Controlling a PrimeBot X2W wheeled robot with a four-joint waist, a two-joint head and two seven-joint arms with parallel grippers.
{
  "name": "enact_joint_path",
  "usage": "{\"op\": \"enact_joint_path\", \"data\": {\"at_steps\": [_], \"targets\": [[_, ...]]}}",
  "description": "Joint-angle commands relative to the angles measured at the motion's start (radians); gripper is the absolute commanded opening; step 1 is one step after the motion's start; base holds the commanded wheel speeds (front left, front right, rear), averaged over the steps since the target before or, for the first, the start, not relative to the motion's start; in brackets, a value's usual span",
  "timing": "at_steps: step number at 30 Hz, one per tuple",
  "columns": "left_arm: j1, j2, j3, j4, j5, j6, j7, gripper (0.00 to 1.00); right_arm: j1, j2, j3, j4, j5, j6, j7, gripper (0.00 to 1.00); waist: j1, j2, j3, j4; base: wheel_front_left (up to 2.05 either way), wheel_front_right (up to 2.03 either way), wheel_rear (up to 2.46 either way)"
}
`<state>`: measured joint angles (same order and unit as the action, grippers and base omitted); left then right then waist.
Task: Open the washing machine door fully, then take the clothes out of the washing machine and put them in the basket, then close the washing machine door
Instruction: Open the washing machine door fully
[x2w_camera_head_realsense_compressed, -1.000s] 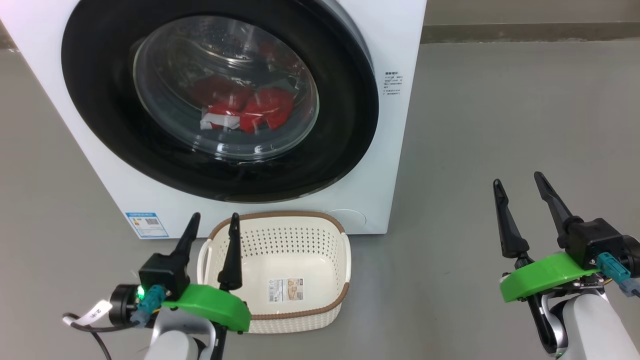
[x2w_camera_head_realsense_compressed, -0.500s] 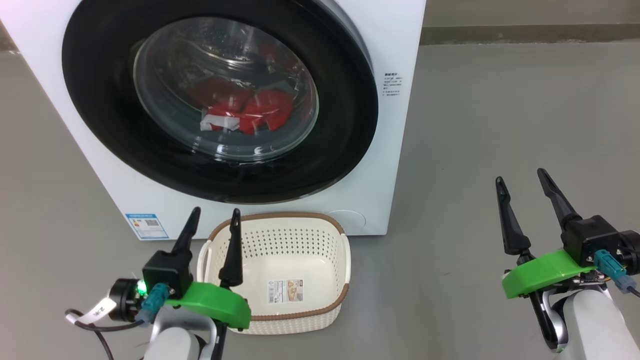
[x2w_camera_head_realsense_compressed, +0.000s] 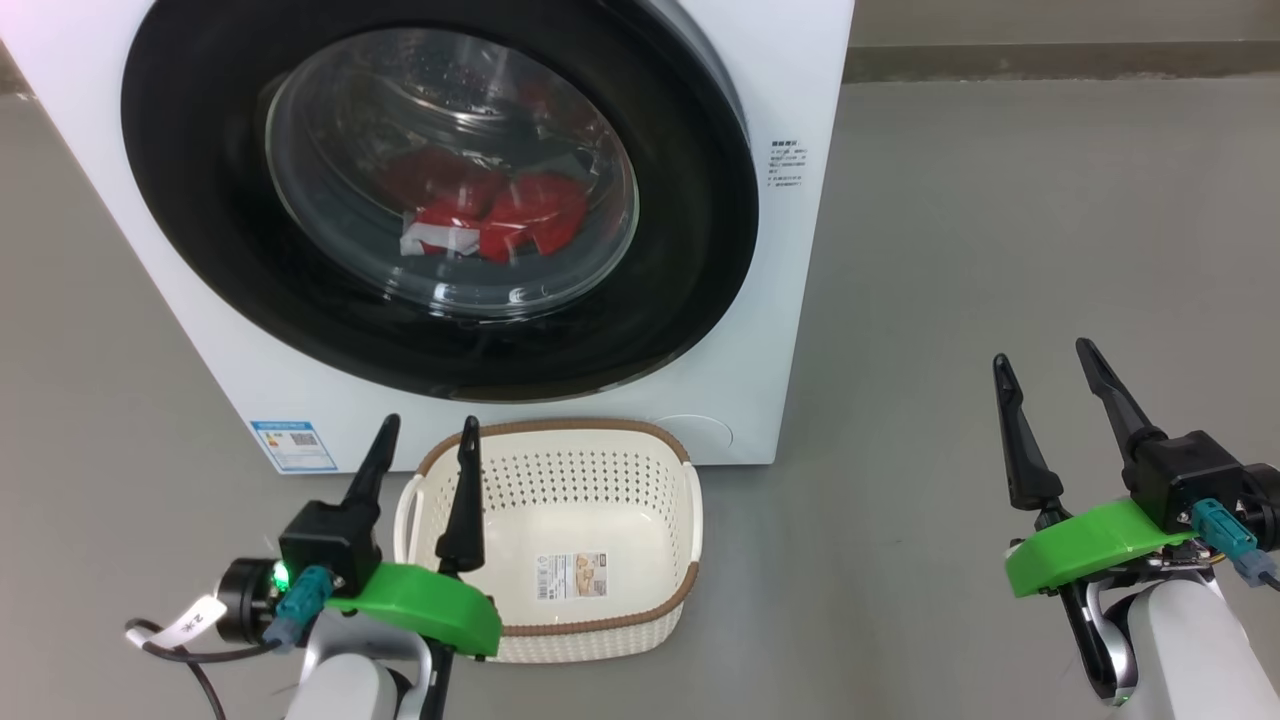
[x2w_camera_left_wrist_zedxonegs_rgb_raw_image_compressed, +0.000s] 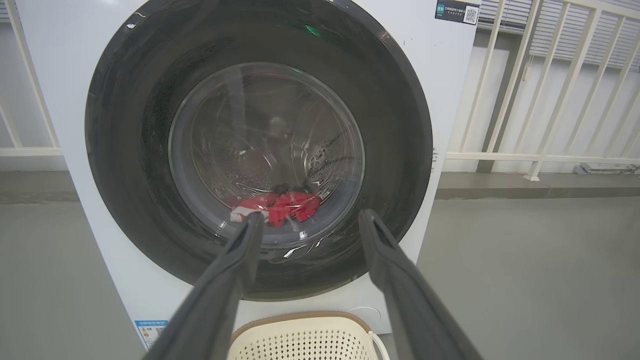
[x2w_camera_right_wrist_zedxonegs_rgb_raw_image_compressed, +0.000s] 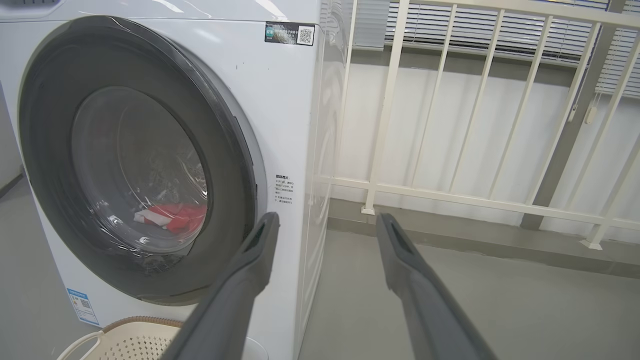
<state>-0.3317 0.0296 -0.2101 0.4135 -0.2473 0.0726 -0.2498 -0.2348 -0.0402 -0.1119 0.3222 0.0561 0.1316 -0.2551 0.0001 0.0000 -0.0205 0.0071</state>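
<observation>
the left gripper (x2w_camera_head_realsense_compressed: 429, 424) and the right gripper (x2w_camera_head_realsense_compressed: 1042, 354) both have their two dark fingers (x2w_camera_head_realsense_compressed: 464, 490) spread wide apart, pointing forward, holding nothing

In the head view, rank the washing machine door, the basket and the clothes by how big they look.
Largest: washing machine door.
Then basket.
Smallest: clothes, though they lie farther from the camera.

Washing machine door (x2w_camera_head_realsense_compressed: 200, 240): black-rimmed, was not swung open | clothes (x2w_camera_head_realsense_compressed: 520, 225): red-white, lay heaped behind glass | basket (x2w_camera_head_realsense_compressed: 600, 640): cream, stood upright on floor before washing machine (x2w_camera_head_realsense_compressed: 790, 330).
</observation>
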Motion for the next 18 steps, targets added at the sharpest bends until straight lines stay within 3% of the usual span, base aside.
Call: {"op": "enact_joint_path", "data": {"at_steps": [1,15,16,18], "targets": [[-0.039,0.021,0.03,-0.03,0.008,0.005,-0.012,1.0,-0.046,-0.01,0.02,-0.025,0.011,-0.001,-0.007,1.0,-0.0001,0.0,0.006,0.002,0.0,0.0,0.0],[-0.034,0.021,0.017,-0.091,0.017,0.01,-0.012,1.0,-0.068,-0.01,0.002,-0.035,0.019,-0.001,-0.007,1.0,-0.0001,0.0,0.068,0.013,0.0,0.0,0.0],[-0.034,0.021,0.015,-0.094,0.017,0.01,-0.012,1.0,-0.073,-0.01,0.002,-0.037,0.018,-0.001,-0.007,0.98,-0.0001,0.0,0.076,0.014,0.0,0.0,0.0],[-0.037,0.021,0.01,-0.102,0.018,0.012,-0.012,1.0,-0.084,-0.01,0.002,-0.041,0.016,-0.001,-0.007,0.73,-0.0001,0.0,0.092,0.016,0.0,0.0,0.0]]}}
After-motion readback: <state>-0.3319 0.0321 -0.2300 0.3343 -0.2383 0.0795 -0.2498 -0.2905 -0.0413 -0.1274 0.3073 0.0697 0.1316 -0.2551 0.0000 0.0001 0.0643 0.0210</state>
